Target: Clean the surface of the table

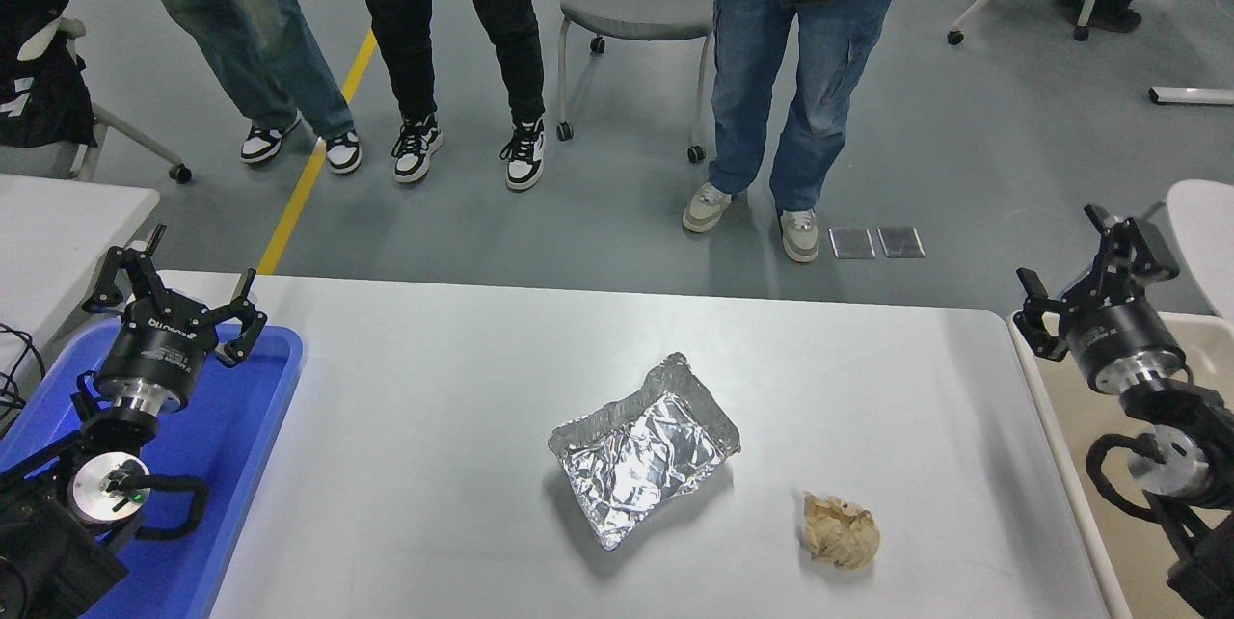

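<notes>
Foil tray (pixel 644 450) on table surface (pixel 434 426)

Crumpled foil tray (pixel 644 450) mid-scene, paper wad (pixel 842 530) near; blue tray (pixel 231 465) left, beige bin (pixel 1109 465) right.

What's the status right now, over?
Left gripper open, parked over blue tray. Right gripper open, above bin. Table holds foil tray, paper wad.
</notes>
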